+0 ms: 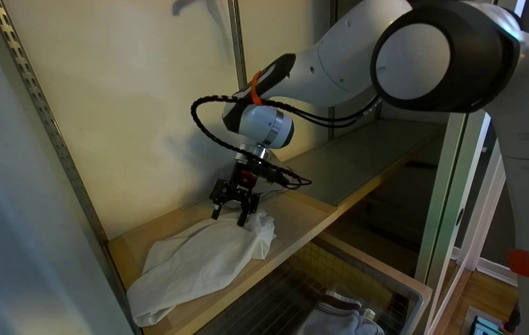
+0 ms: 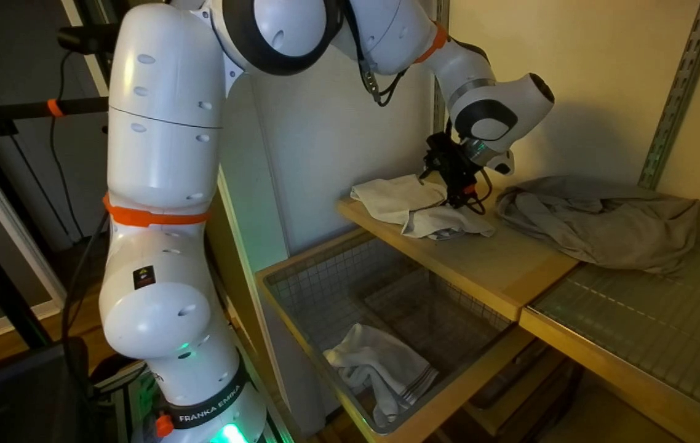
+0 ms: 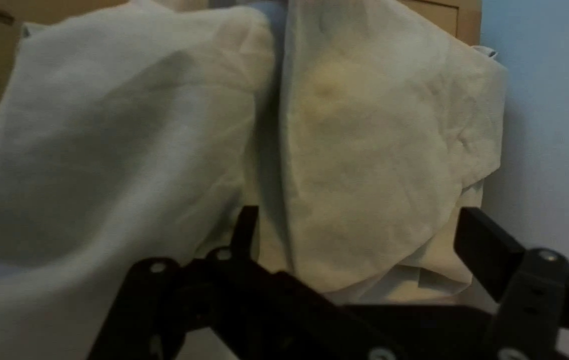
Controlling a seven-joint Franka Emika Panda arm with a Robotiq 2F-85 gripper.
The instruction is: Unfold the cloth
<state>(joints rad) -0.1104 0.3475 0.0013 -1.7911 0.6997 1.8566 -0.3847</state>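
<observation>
Cream-coloured walls (image 1: 143, 107), fitted with slotted metal rails (image 1: 36, 89), rise behind a pale wooden table (image 1: 299, 216). On its end, in an exterior view, lies the cloth (image 1: 201, 256), off-white, plain and rumpled: a long body stretches out fairly smooth, and the part nearest the tool (image 1: 228, 220) bunches into ruffles, with a loose corner pointing at the front edge. Again in an exterior view, the cloth (image 2: 396, 200) shows a broad fold with a smaller, crumpled flap beside it, close to the table's front edge.

In the wrist view, a deep, shadowed crease splits the fabric. To the picture's left of it swells a wide, soft billow, partly in shade; to the right lies a panel with a yellowish cast, finely wrinkled along its outer side, with layered edges showing underneath at the bottom.

The tool has its two fingers (image 3: 484, 250) spread wide over the cloth, one near that crease and the other by the outer edge of the panel; whether either tip touches the fabric cannot be told.

Farther along, in an exterior view, slumps a grey bundle (image 2: 596, 218), creased all over. Below the table is a wire basket (image 2: 338, 277), and inside it lies a crumpled pale towel (image 2: 387, 360) with dark stripes near one end.
</observation>
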